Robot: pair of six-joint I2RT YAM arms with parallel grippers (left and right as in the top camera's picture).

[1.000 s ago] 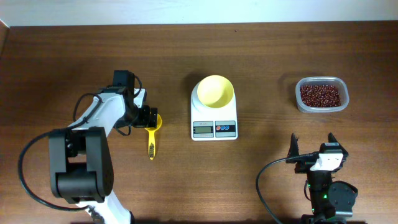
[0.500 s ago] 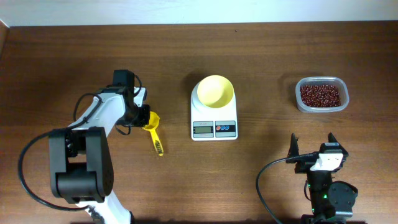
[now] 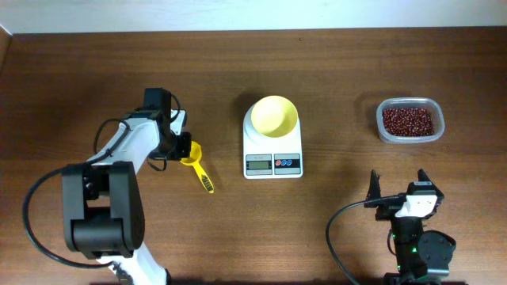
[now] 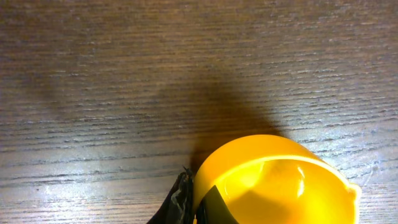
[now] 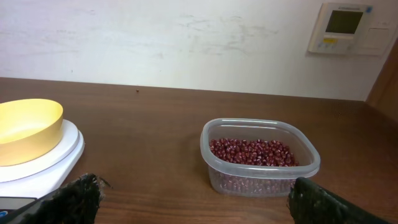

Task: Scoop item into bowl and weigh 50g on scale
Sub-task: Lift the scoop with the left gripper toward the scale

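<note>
Left claw of mine clamps the yellow scoop by its cup rim, handle pointing to five o'clock. At its three o'clock the bowl sits on the scale. Beans fill the tub at twelve o'clock from my right claw, which gapes wide.

Light is even and soft; the scoop throws a dark shadow on the glinting counter; my right claw looks blurred.

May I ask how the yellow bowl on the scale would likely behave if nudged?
The bowl looks like thin, empty plastic: probably light and easily slid. It rests loose on the smooth scale, so a push might shove it off.
</note>
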